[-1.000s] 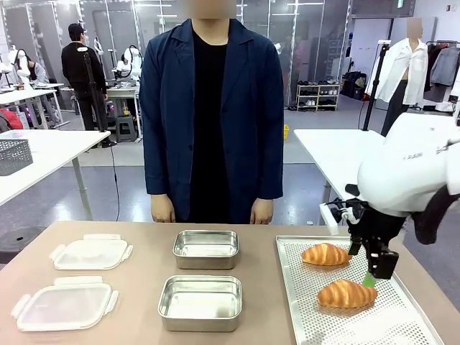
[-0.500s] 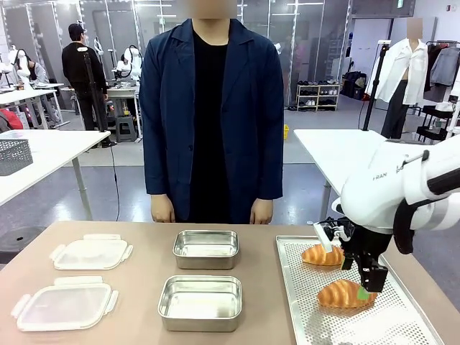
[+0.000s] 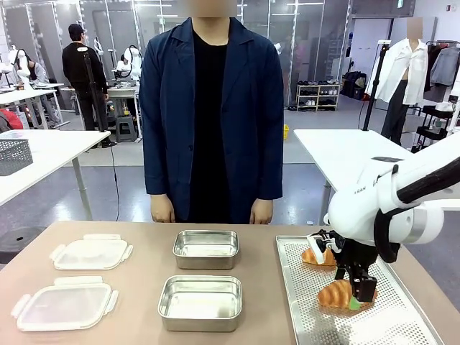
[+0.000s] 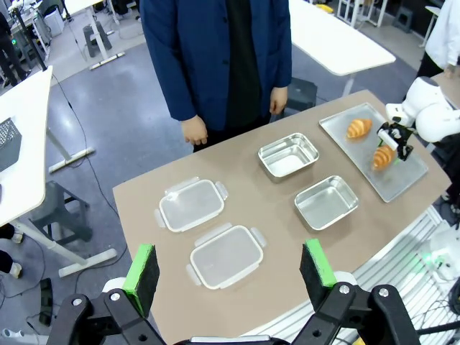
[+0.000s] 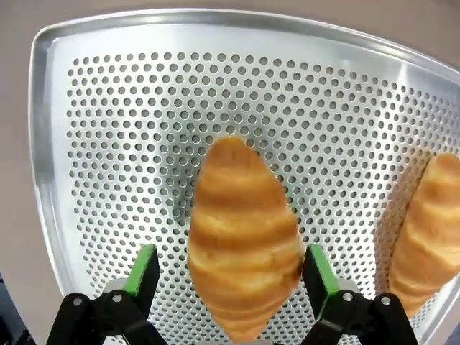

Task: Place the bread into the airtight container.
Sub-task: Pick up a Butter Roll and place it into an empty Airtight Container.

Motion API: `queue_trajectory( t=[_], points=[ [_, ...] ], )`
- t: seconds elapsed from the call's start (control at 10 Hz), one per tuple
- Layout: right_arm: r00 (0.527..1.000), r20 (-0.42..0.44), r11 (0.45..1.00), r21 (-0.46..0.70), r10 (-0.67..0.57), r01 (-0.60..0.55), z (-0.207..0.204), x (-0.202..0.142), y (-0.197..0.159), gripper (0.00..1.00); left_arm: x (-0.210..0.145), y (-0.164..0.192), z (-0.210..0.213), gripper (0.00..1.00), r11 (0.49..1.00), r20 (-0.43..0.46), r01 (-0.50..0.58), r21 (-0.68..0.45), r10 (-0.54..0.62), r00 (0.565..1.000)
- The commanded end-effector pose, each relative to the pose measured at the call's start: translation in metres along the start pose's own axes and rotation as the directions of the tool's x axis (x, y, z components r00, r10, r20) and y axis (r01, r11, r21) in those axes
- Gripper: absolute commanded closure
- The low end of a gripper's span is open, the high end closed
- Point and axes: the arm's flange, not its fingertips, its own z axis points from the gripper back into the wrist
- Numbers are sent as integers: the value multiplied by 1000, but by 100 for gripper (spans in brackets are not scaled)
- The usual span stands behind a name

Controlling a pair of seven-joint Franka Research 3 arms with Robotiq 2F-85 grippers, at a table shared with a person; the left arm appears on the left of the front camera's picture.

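— Requesting state of right gripper [image 3: 351, 295].
— Found open, jaws wide, lowered astride the near croissant [image 5: 244, 237], one green pad [image 5: 144, 267] off each flank. Clear gap noted at one pad; contact at the other impossible to confirm. Not clamped.
— Location of that croissant?
— Lying flat on the perforated tray [image 3: 287, 287], at the robot's right end of the table [image 3: 144, 233]. Not in either container. Far croissant [image 3: 315, 256] noted on the same tray, just beyond and apart from the first.
— Containers?
— Two steel ones at mid-table, near container [image 3: 200, 302] and far container [image 3: 205, 248], both uncovered and bare inside. Two clear lids [image 3: 91, 253] laid flat to their left, one behind the other, off the containers.
— Left gripper [image 4: 230, 269]?
— Open as well, jaws wide, holding nothing, hanging high over the robot's side of the table.
— Person [image 3: 210, 108]?
— Standing at the far edge in a dark blue coat, hands [image 3: 163, 210] down at the sides, clear of the table.
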Motion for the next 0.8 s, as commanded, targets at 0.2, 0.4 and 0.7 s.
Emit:
queue_trajectory(
  t=[0.2, 0.4, 0.7],
  points=[
    [999, -16, 999, 3, 37, -37, -20, -2, -6, 3, 1, -1, 0, 0, 1000, -1, 4, -3, -4, 1000],
    [999, -17, 999, 3, 36, -36, -21, -2, -6, 23, 1, -1, 0, 0, 1000, -1, 4, -3, -4, 1000],
    [1000, -14, 1000, 16, 16, -16, -8, 1, -4, 52, 1, -1, 0, 0, 1000, -1, 4, -3, -4, 1000]
  ],
)
